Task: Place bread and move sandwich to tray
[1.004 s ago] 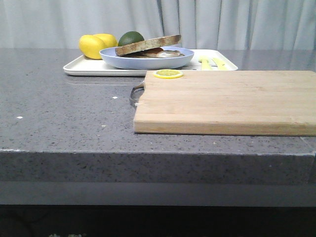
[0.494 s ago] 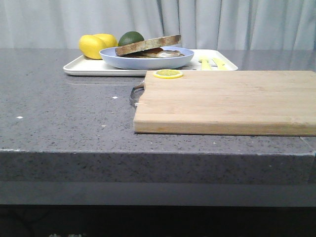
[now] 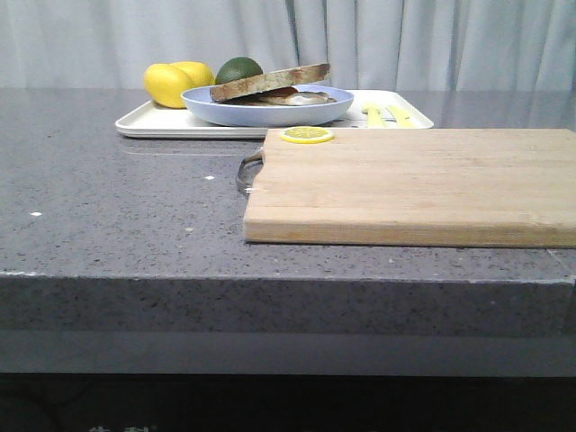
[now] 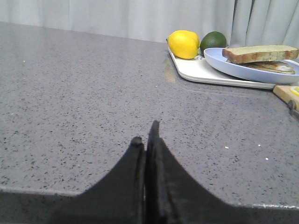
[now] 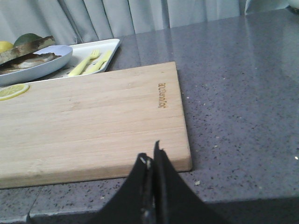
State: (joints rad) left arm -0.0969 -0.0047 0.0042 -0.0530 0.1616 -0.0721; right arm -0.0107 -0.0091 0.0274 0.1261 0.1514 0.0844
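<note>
Grey speckled countertop [image 3: 117, 207] is carrying the white tray [image 3: 148, 120], where the sandwich [image 3: 270, 85] is sitting on its blue plate [image 3: 270, 110], bread [image 3: 270, 81] leaning on top. Left gripper [image 4: 145, 135] and right gripper [image 5: 150, 156] are both pressed together, holding nothing.

**Black, tapering fingers on both arms**

The left end effector [image 4: 147, 140] shows two matte black fingers, broad at the base and curving up to narrow tips. The right end effector [image 5: 152, 156] is likewise black and tapered, with small pale glints along its inner seam.
</note>
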